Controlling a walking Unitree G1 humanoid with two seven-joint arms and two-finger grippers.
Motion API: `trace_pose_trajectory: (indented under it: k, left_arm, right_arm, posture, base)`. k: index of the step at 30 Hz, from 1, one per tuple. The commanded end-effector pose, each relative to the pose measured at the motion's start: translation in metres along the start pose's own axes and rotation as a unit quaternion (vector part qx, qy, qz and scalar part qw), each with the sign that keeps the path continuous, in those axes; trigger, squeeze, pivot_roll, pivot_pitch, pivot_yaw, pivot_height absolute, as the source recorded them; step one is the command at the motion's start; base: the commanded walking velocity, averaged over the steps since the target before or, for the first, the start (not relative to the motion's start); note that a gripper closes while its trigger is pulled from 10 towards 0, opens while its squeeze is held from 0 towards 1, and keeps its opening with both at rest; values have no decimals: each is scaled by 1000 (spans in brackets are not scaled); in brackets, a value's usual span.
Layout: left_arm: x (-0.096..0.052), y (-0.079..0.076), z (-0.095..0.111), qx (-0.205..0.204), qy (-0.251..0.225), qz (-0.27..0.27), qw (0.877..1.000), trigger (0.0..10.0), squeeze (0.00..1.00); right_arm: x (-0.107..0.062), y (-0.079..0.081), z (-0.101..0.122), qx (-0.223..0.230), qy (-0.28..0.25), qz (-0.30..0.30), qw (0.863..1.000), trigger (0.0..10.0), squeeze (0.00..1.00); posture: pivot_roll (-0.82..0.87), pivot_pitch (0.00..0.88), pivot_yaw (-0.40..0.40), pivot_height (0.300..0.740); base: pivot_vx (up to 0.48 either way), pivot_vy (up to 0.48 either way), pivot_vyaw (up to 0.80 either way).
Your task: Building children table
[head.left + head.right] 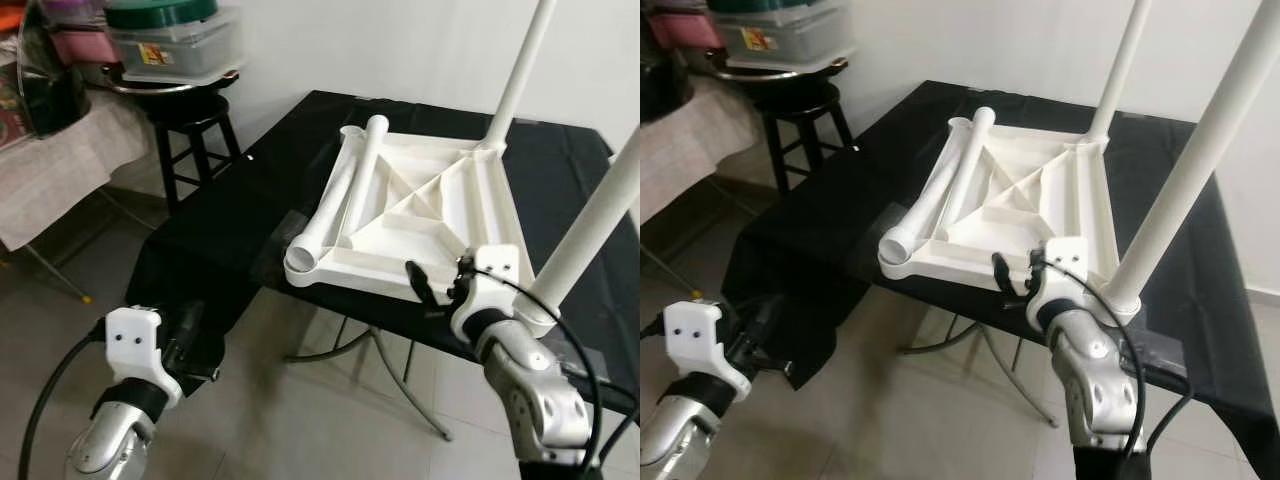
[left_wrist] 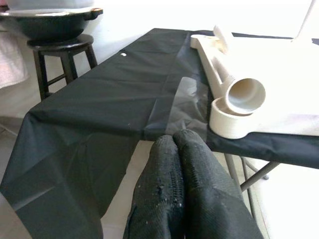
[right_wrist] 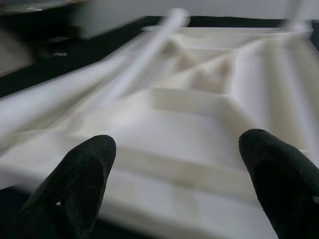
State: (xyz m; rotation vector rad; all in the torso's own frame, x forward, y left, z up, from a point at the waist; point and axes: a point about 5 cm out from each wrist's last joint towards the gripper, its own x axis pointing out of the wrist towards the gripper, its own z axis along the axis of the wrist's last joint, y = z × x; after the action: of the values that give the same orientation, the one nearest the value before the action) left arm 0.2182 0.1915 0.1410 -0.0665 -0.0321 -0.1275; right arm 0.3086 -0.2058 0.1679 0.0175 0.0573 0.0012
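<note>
1. Nearest the head camera, the right end effector sits at the near edge of the white table panel, its two black fingers spread wide and holding nothing; in the right wrist view the fingertips stand well apart with the ribbed underside of the panel between them.
2. Lower and to the robot's left, the left end effector hangs in front of the draped edge of the tabletop, its fingers pressed together and empty.
3. Upside down, the white table panel lies on the tabletop, which is covered by a black cloth.
4. Two white legs stand upright in the panel's corner sockets: one at the far right corner, one at the near right corner, just beside the right end effector.
5. Two loose white leg tubes lie side by side along the panel's left edge; the open end of one rests at the near left corner socket.
6. Beyond the tabletop to the left, a black stool carries a dark basin with a clear plastic storage box on it.
</note>
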Motion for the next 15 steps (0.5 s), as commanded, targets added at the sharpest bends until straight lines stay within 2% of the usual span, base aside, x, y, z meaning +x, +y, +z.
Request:
trace_pose_trajectory:
  k: [1,3,4,5,6,9,12,13,14,15]
  left_arm:
    - [-2,-1,0,-2,2,-2,1000,10000,0]
    - [-3,-2,0,-2,2,-3,1000,10000,0]
    - [-3,-2,0,-2,2,-3,1000,10000,0]
    - [-3,-2,0,-2,2,-4,1000,10000,0]
    - [-3,-2,0,-2,2,-4,1000,10000,0]
    - [-3,-3,0,-3,2,-6,1000,10000,0]
    - [-3,-3,0,-3,2,-6,1000,10000,0]
    - [-3,-3,0,-3,2,-7,1000,10000,0]
    - [-3,-3,0,-3,2,-7,1000,10000,0]
    - [-3,-3,0,-3,2,-7,1000,10000,0]
  right_arm:
    - [1,-12,-3,4,4,-33,999,10000,0]
    - [2,-36,0,0,9,-99,995,10000,0]
    - [2,-36,0,0,9,-99,995,10000,0]
    - [1,-49,1,-8,11,-129,992,10000,0]
    - [1,-49,1,-8,11,-129,992,10000,0]
    - [-7,-86,3,-48,19,-219,974,10000,0]
    - [-9,-95,4,-50,20,-237,970,10000,0]
    - [-10,-107,6,-50,15,-258,965,10000,0]
    - [-10,-107,6,-50,15,-258,965,10000,0]
    - [-11,-116,10,-54,10,-273,960,10000,0]
  posture:
    - [-96,78,3,740]
    - [-97,80,2,740]
    - [-97,80,2,740]
    - [-98,79,1,740]
    - [-98,79,1,740]
    - [-101,73,0,740]
    - [-101,73,0,740]
    - [-101,73,0,740]
    - [-101,73,0,740]
    - [-100,70,3,740]
  base:
    - [0,0,0]
    - [0,0,0]
    - [0,0,0]
    - [0,0,0]
    - [0,0,0]
    - [0,0,0]
    - [0,0,0]
    - [0,0,0]
    - [0,0,0]
    - [0,0,0]
